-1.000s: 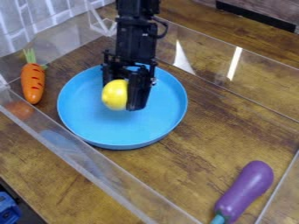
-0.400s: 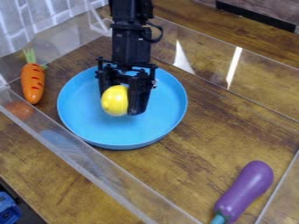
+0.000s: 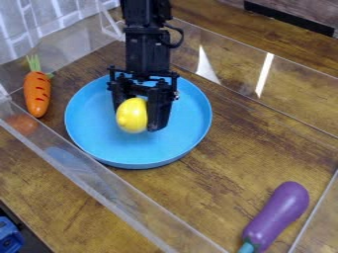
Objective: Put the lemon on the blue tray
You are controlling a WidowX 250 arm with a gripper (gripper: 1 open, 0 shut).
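The yellow lemon (image 3: 129, 115) lies on the blue tray (image 3: 185, 136), left of its middle. My black gripper (image 3: 137, 119) comes straight down from above and stands over the lemon. Its fingers (image 3: 161, 107) are spread to either side of the fruit, with a small gap showing on each side, so the gripper is open. The tray sits on the wooden table, left of centre.
An orange carrot (image 3: 38, 92) with a green top lies left of the tray. A purple eggplant (image 3: 275, 216) lies at the front right. Clear plastic walls (image 3: 79, 168) enclose the work area along the front left and back.
The lemon has dropped a little onto the tray and the fingers have spread apart from it. Over the last half second almost nothing moved.
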